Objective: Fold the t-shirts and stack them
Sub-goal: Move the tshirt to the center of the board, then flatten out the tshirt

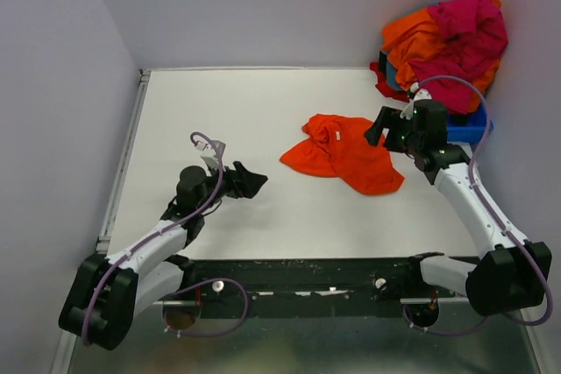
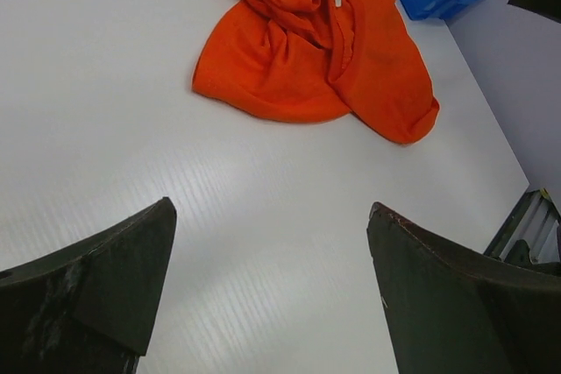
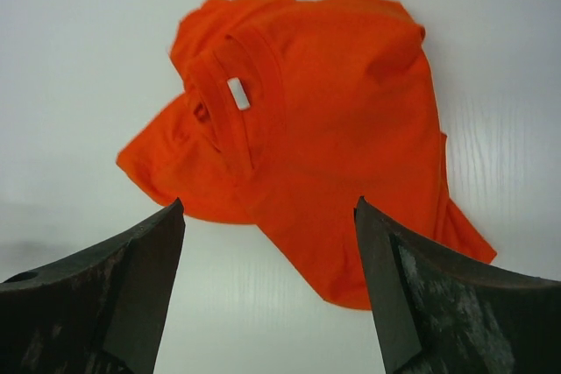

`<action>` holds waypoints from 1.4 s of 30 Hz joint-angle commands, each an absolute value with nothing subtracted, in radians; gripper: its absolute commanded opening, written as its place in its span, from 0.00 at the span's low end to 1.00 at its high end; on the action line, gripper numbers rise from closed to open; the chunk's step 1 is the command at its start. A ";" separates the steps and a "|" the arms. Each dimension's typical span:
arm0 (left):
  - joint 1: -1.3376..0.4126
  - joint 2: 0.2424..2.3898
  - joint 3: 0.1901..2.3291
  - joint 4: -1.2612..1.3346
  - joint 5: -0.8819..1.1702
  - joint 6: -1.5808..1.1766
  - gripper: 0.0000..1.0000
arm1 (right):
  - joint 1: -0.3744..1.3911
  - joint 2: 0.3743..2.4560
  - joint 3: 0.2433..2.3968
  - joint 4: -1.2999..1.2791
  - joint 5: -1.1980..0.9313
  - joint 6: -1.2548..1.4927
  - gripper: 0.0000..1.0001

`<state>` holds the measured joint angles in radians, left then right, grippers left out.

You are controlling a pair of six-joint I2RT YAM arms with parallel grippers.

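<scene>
Top external: orange t-shirt [image 1: 344, 153] mid table [image 1: 254, 102]

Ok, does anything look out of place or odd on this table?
The orange t-shirt lies crumpled mid-table with its collar label showing. The other shirts are heaped over the blue bin at the far right corner, overflowing it. Nothing looks damaged.

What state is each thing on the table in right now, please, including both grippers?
orange t-shirt: crumpled on the table, unfolded, not held.
pile of t-shirts: bunched and unfolded, heaped over the blue bin.
blue bin: upright, mostly covered by the pile.
left gripper: open, empty, over bare table.
right gripper: open, empty, pointed at the orange t-shirt.
</scene>
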<state>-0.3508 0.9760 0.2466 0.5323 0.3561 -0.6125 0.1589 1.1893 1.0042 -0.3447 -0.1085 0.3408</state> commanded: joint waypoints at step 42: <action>-0.532 1.839 0.986 0.095 0.137 -0.557 0.64 | 0.397 1.499 0.905 -0.163 0.209 0.341 0.01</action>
